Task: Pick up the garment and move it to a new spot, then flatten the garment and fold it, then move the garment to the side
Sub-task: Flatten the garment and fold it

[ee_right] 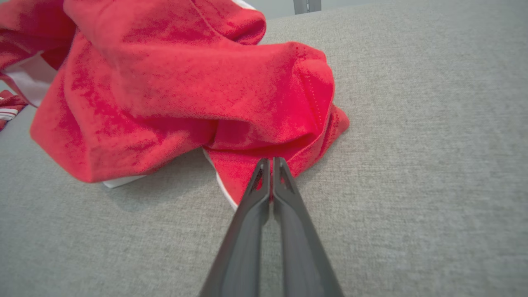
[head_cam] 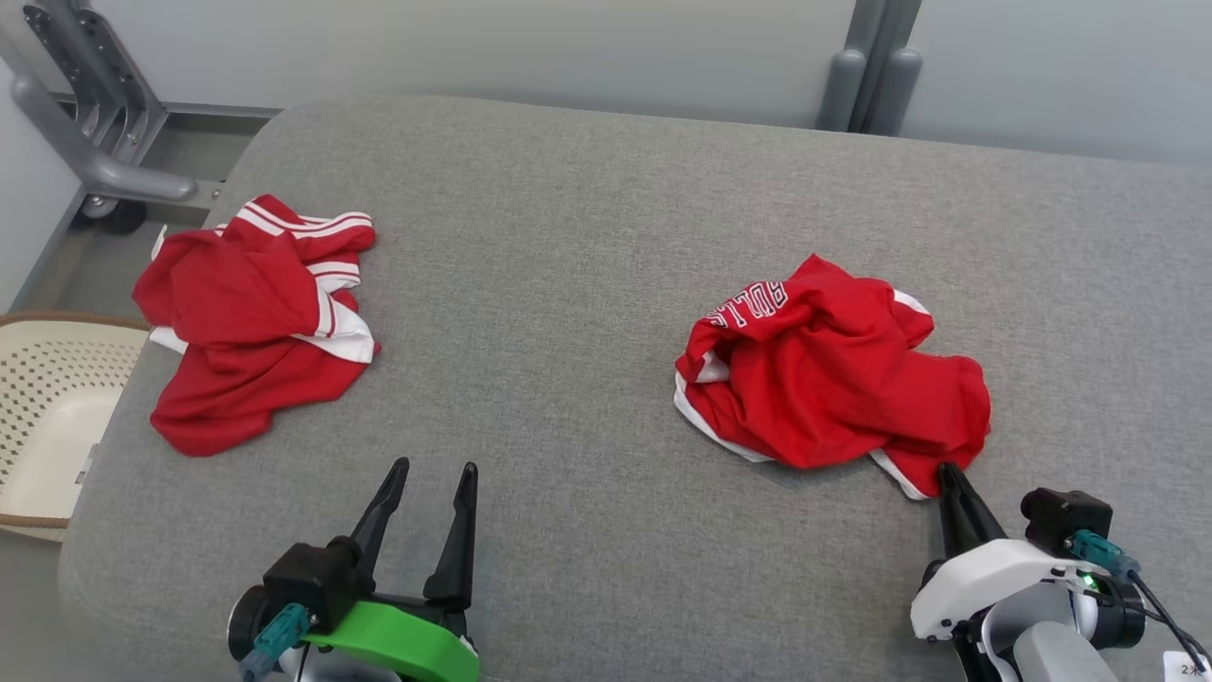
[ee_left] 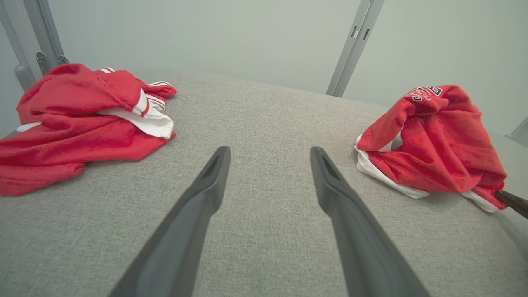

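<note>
One pair, the right jaws, pinches the lettered garment [head_cam: 833, 379] at its edge; the left jaws gape wide.

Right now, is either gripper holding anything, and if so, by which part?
The right gripper is shut on the crumpled red jersey, pinching its near edge by the white-trimmed hem. The left gripper is open over the grey surface and holds nothing.

Crumpled red garment [head_cam: 833, 379] (white trim), right side.
</note>
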